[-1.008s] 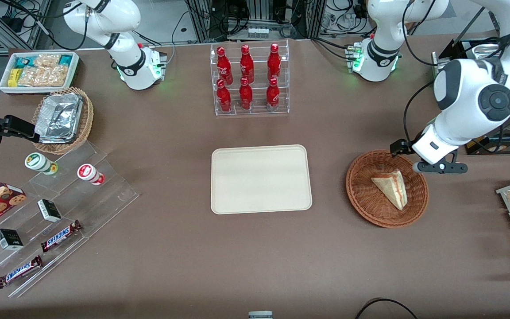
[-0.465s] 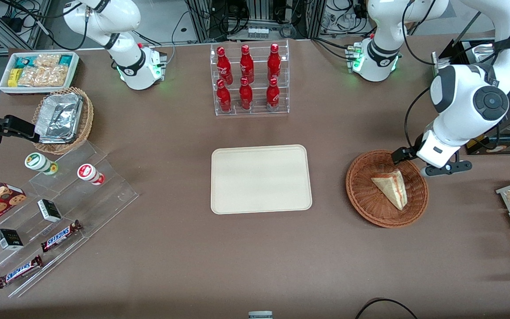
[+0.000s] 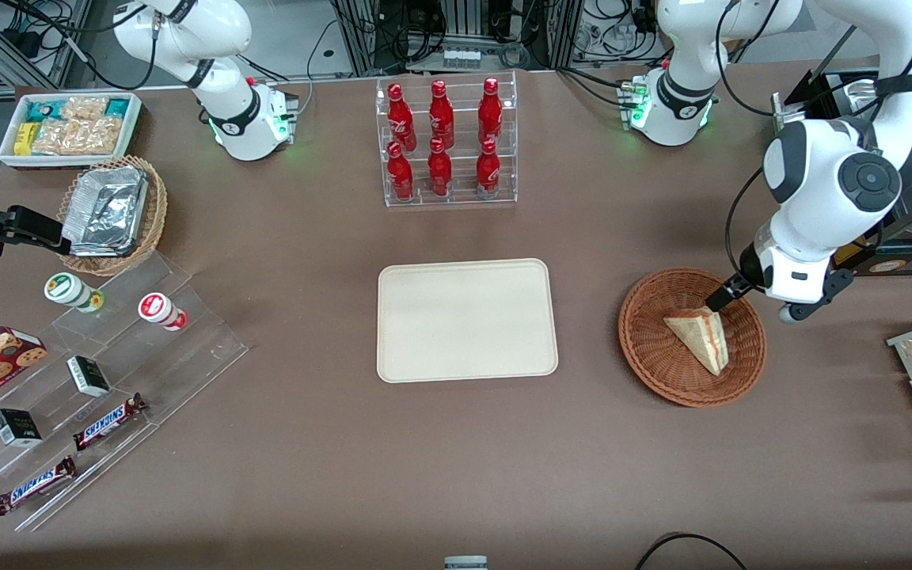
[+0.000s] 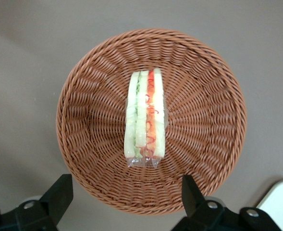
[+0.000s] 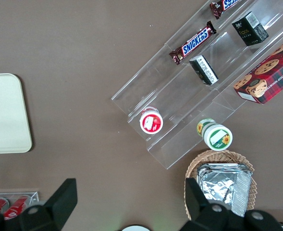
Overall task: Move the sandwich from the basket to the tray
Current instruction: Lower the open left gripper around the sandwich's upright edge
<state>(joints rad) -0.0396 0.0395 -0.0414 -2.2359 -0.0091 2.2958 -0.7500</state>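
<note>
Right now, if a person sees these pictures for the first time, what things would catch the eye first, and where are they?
Probably the sandwich, lying in the round wicker basket toward the working arm's end of the table, with the open gripper poised above it. Next, the bare cream tray at mid-table, and farther from the front camera, the clear rack of red bottles.

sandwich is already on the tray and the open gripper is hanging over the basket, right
Not quite. The sandwich is in the basket, not on the tray, which the front view shows bare. The rest holds: the left wrist view shows the gripper open above the basket.
</note>
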